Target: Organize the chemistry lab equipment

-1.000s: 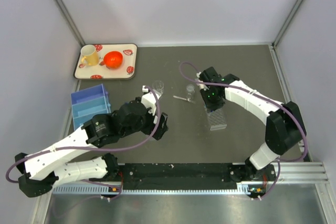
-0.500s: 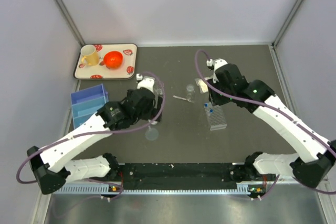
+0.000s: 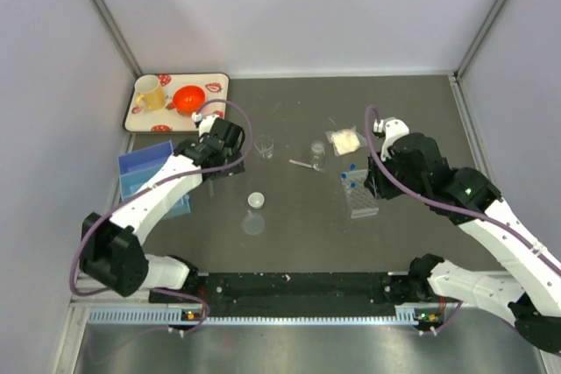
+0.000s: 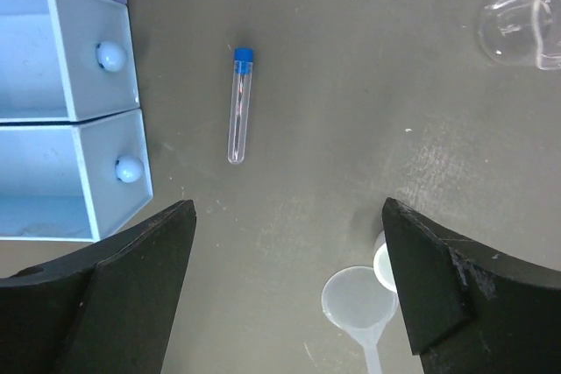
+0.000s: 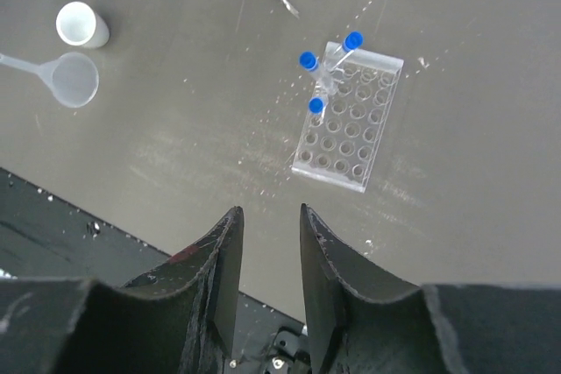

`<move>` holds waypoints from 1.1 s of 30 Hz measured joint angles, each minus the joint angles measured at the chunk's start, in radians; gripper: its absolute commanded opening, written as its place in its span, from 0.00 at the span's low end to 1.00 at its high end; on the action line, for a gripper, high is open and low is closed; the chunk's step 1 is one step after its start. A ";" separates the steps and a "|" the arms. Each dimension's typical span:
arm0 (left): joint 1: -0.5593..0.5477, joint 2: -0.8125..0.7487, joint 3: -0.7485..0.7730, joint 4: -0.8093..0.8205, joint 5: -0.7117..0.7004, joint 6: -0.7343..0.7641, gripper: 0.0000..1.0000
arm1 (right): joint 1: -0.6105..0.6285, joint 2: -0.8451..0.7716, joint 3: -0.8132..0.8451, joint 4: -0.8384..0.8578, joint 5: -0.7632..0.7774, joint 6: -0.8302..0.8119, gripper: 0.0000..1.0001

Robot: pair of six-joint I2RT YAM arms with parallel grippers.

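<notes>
by the drawers' [image 4: 61, 120] edge left pincer [image 4: 287, 251] gapes over tube [image 4: 238, 107], right pincer [image 5: 270, 216] barely parted

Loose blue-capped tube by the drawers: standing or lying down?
Lying down. In the left wrist view the tube lies flat on the table, full length showing, apart from the drawers.

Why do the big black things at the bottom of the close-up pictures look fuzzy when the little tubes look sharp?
Left wrist view: the end effector fingers sit very near the lens and blur, while the blue-capped tube is crisp. Right wrist view: same, fuzzy fingers, sharp tube rack. Top external view: even light, faint shadows on the table.
</notes>
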 measured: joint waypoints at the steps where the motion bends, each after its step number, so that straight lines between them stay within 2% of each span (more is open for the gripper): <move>1: 0.011 0.021 0.000 0.005 0.003 -0.011 0.89 | 0.000 -0.009 -0.007 0.000 -0.006 0.002 0.31; 6: 0.067 0.101 -0.027 0.062 0.040 -0.053 0.80 | 0.003 -0.065 -0.032 -0.007 -0.042 0.006 0.31; 14: 0.188 0.191 -0.086 0.126 0.129 -0.029 0.80 | 0.004 -0.121 -0.045 -0.013 -0.069 0.010 0.30; 21: 0.245 0.235 -0.095 0.172 0.214 0.066 0.77 | 0.004 -0.121 -0.045 -0.018 -0.077 0.010 0.30; 30: 0.303 0.317 -0.105 0.230 0.317 0.149 0.66 | 0.004 -0.123 -0.066 -0.021 -0.090 0.011 0.29; 33: 0.318 0.328 -0.113 0.238 0.343 0.159 0.55 | 0.004 -0.123 -0.066 -0.021 -0.091 0.011 0.28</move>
